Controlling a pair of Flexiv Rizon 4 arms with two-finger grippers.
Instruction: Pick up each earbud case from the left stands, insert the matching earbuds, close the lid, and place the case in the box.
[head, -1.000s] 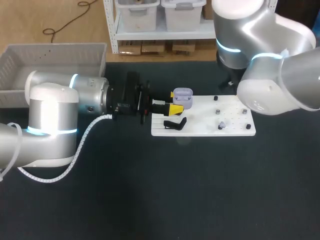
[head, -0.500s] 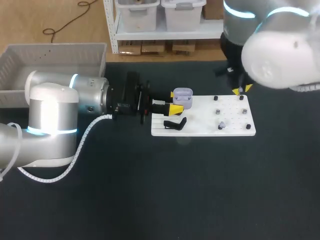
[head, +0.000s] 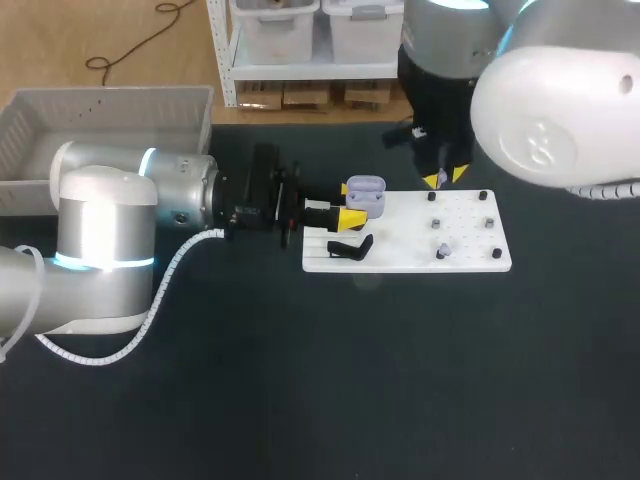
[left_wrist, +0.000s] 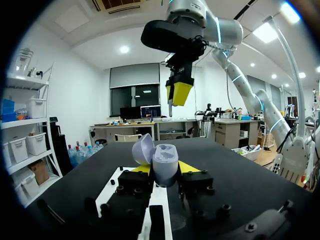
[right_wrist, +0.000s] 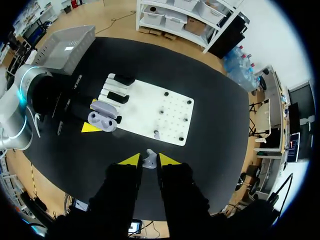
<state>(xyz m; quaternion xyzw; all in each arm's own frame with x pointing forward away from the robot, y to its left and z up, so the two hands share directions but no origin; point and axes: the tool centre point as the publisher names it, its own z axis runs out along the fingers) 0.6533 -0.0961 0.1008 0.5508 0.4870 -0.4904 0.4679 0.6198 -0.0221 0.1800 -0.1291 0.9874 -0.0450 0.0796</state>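
Head view: right fingers (head: 435, 180), pinching earbud (right_wrist: 149, 159), moved toward case (head: 366, 190); left fingers (head: 351, 219) grip it.

Dark table (head: 330, 380) under me, matte black from edge to edge. One thing lying flat on it: a white board (head: 400, 258), a long rectangle just right of the middle and toward the far side, its long edges running left to right, square with the table's far edge. At the far left corner, a pale mesh basket (head: 100, 110). I can't tell whether it rests on the top or stands beside it.
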